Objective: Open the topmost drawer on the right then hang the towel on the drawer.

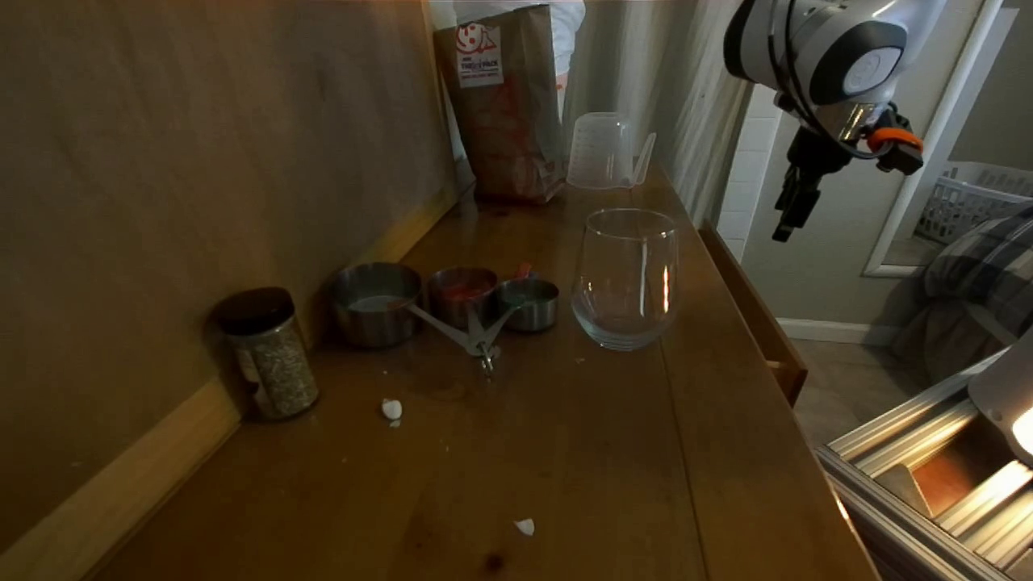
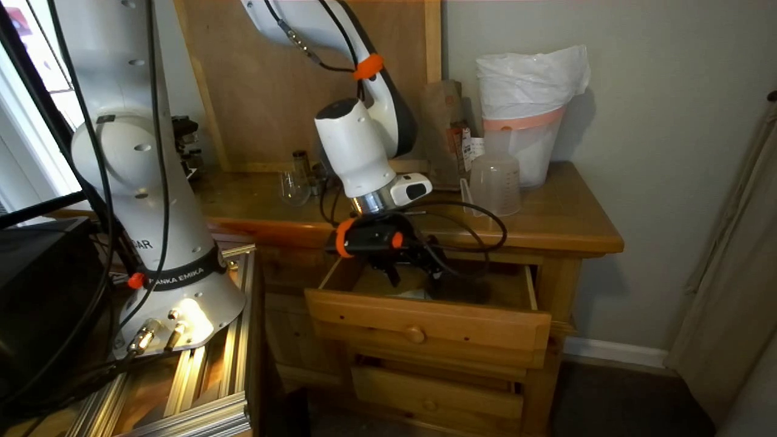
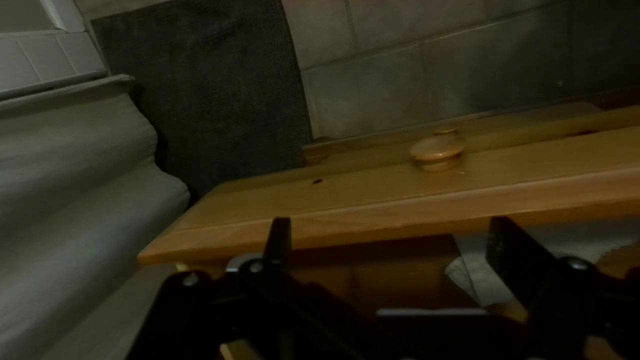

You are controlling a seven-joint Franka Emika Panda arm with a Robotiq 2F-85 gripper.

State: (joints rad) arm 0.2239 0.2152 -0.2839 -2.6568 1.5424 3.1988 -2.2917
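The topmost drawer on the right stands pulled out; its front panel (image 2: 376,318) with a round knob (image 2: 415,334) shows in an exterior view. In the wrist view the drawer's top edge (image 3: 370,207) runs across the middle. My gripper (image 3: 389,222) is over the drawer, its two fingers wide apart and nothing held between them. Seen in an exterior view, the gripper (image 2: 415,280) points down just behind the front panel. A pale, thin sheet (image 3: 482,262) lies inside the drawer; I cannot tell whether this is the towel, and no other towel can be made out.
A lower drawer (image 2: 437,394) is slightly out. On the countertop (image 1: 565,452) are a stemless glass (image 1: 625,278), metal measuring cups (image 1: 378,311), a jar (image 1: 270,355), a plastic pitcher (image 1: 597,153) and a paper bag (image 1: 504,121). A pale curtain (image 3: 75,225) hangs close by.
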